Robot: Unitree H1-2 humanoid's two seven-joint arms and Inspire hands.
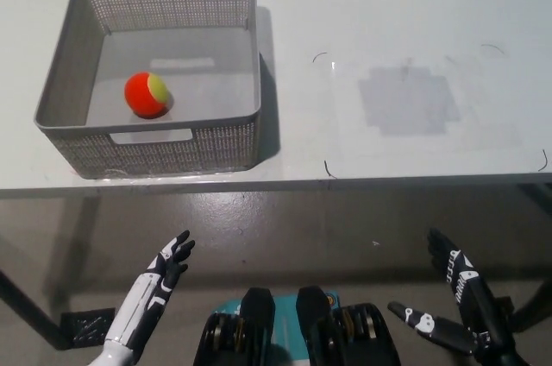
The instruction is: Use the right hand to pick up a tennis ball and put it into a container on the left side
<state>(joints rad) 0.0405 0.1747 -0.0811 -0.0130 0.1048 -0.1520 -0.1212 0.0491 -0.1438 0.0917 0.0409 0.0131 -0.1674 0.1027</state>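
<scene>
Black and low at the near right of the head view, the right hand [457, 306] hangs below the table's near edge with its fingers spread apart and nothing in them; one finger sticks out toward the left while the others point up toward the table. It is well apart from everything on the tabletop. At the near left, the white left hand [166, 264] rests at about the same level, also under the table edge, its fingers splayed and empty, pointing up and a little to the right. On the white table [388, 29], at the far left, stands a grey perforated container [243, 38] with a cut-out handle slot in its far wall and another in its near wall. Inside it, on the smooth floor and toward the left near part, lies the tennis ball [147, 94], orange-red with a yellow-green patch on its right side; it is not touching any wall. To the right of the container the table surface shows a faint darker square patch [405, 103] and a few thin dark curved marks [321, 56] around it. Beneath the table a brownish floor [293, 219] fills the near part of the view.
</scene>
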